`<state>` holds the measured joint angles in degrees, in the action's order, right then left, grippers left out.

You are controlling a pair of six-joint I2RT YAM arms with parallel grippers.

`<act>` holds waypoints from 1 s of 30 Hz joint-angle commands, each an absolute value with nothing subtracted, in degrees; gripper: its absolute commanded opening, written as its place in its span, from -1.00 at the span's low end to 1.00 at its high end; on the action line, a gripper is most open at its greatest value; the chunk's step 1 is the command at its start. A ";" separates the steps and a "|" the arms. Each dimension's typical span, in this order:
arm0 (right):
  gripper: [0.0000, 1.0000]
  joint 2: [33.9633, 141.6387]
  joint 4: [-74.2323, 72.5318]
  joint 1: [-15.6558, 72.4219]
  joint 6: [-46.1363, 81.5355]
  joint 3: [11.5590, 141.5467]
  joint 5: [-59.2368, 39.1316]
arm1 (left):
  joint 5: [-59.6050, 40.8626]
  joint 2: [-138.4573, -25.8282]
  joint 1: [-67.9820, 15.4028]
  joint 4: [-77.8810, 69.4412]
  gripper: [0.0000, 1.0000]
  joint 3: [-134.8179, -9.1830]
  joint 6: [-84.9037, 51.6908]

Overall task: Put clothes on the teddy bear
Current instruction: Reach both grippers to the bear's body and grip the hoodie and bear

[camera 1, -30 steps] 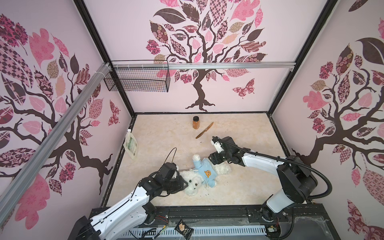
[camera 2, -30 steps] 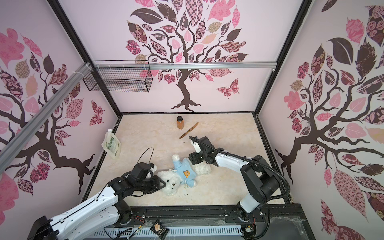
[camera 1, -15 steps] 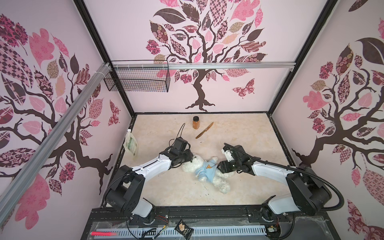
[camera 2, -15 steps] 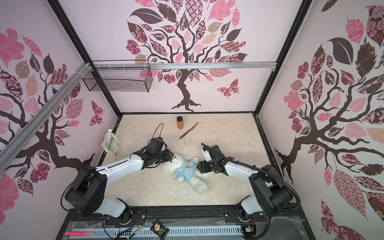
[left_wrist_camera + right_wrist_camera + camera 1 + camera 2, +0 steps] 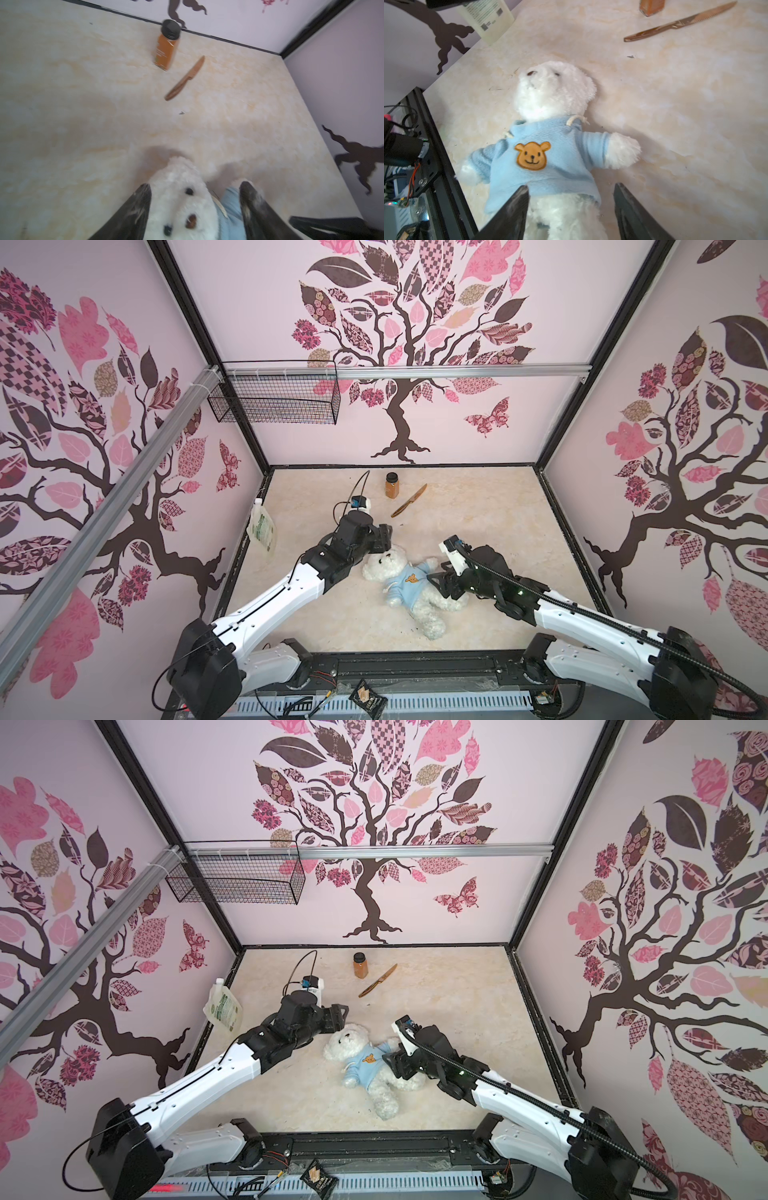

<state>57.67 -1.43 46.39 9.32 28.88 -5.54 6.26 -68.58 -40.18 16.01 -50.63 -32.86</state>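
Observation:
The teddy bear (image 5: 379, 566) (image 5: 346, 1047) lies on its back mid-table in both top views, head toward the back left. It wears a light blue shirt (image 5: 405, 585) (image 5: 550, 166) with a tan bear-face print. My left gripper (image 5: 384, 540) (image 5: 195, 184) hovers open just behind the bear's head (image 5: 178, 199), one finger on each side of it, not gripping. My right gripper (image 5: 437, 581) (image 5: 571, 185) is open at the bear's right side. Its fingers (image 5: 517, 203) straddle the shirt hem and white belly.
An orange spice jar (image 5: 392, 486) and a copper-coloured knife (image 5: 409, 500) lie at the back of the table. A white pouch (image 5: 261, 526) leans on the left wall. A wire basket (image 5: 274, 396) hangs high at the back left. A dark packet (image 5: 368, 695) sits on the front rail.
The bear was swung round, its head going from the front left toward the back. My left gripper opened and let go of the head. My right gripper moved to the bear's belly side.

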 commanded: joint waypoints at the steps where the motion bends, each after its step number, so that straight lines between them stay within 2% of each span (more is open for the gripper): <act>1: 0.31 57.87 -3.87 49.61 3.96 27.74 -0.08 | -0.22 -70.33 -42.22 18.51 0.29 -47.19 -35.17; 4: 0.24 58.40 -3.87 50.38 3.58 27.35 2.52 | -2.13 -72.42 -42.45 15.65 0.14 -46.50 -34.43; 11: 0.15 54.80 -4.14 50.36 5.95 23.50 4.04 | -1.32 -79.60 -42.45 14.78 0.04 -48.88 -32.00; 17: 0.15 56.63 -11.97 50.44 7.21 19.10 3.52 | -1.82 -83.78 -42.37 13.29 -0.03 -48.61 -31.64; 30: 0.30 67.28 -20.98 50.71 0.70 21.52 4.40 | -3.06 -84.45 -42.29 12.68 -0.06 -47.11 -30.61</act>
<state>64.95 -17.50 50.19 3.33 19.03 3.55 -1.58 -83.44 -42.37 10.98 -48.29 -31.40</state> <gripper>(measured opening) 0.644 0.471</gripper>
